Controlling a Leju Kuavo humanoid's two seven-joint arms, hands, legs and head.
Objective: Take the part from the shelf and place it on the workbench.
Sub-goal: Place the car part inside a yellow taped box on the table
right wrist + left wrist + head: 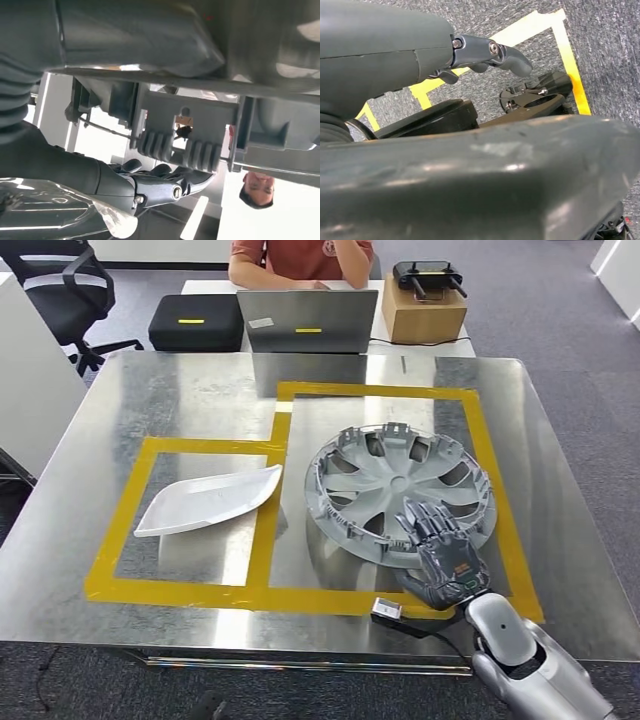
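A grey wheel cover (377, 480) lies inside the right-hand yellow-taped box on the steel workbench (189, 390). My right hand (441, 555) grips its near rim, fingers laid over the top and thumb underneath. In the right wrist view the cover's clipped rim (196, 115) sits between my thumb (166, 187) and fingers. A white curved shell part (207, 502) rests in the left taped box, apart from the hand. My left hand (482, 52) hangs over the floor with its thumb stretched out and nothing in it.
Behind the bench a person (302, 260) sits at a laptop (308, 320), with a black case (195, 322) and a cardboard box (421, 310) alongside. An office chair (64, 285) stands far left. My right wrist camera shows at the bench's front edge. Yellow tape (573, 70) marks the floor.
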